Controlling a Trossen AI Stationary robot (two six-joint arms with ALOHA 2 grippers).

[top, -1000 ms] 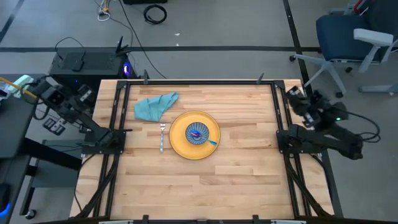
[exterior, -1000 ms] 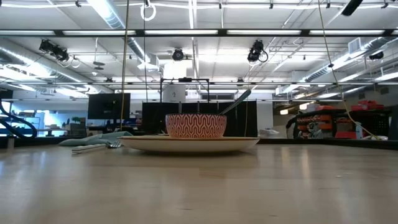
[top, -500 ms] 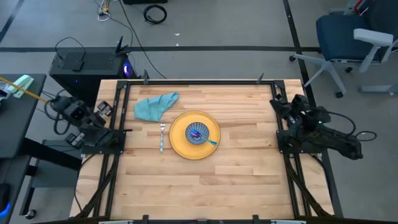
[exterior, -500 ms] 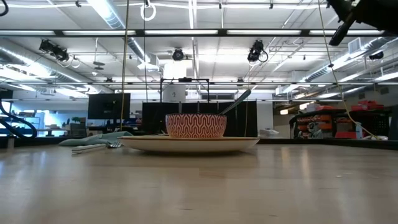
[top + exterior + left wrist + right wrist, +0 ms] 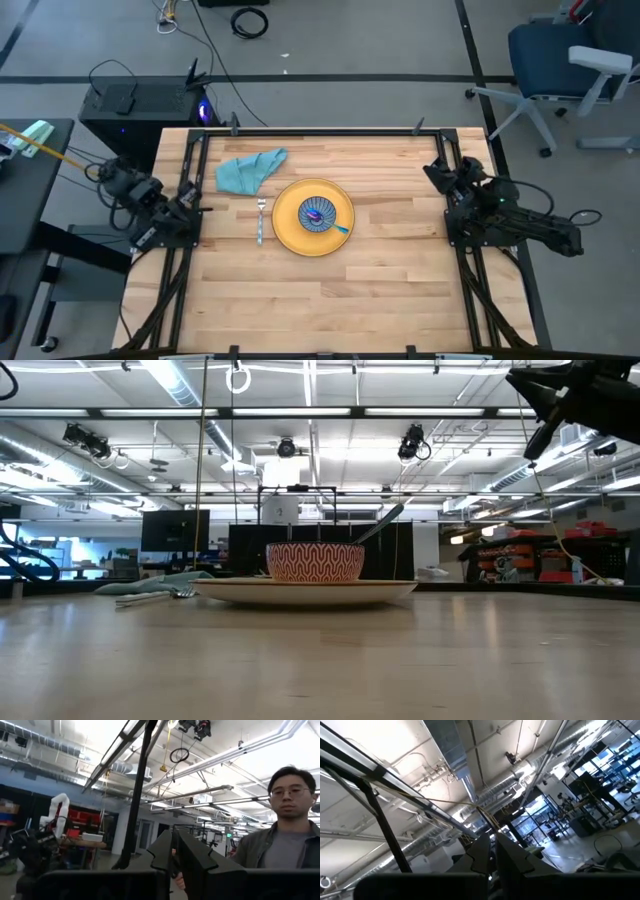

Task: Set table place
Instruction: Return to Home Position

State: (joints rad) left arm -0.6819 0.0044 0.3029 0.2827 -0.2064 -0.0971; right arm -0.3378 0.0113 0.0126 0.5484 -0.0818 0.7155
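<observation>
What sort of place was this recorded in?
Most likely a robotics lab or workshop: exposed ceiling ducts and strip lights, a white robot arm in the background, and an office chair and loose cables near the rail-framed table.

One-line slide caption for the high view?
Bowl with spoon on yellow plate, fork left of it, teal cloth nearby; left arm and right arm flank the table.

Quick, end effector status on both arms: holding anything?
Left end effector: closed, holding nothing, at the left edge of the table.
Right end effector: closed, holding nothing, at the table's right edge.
</observation>
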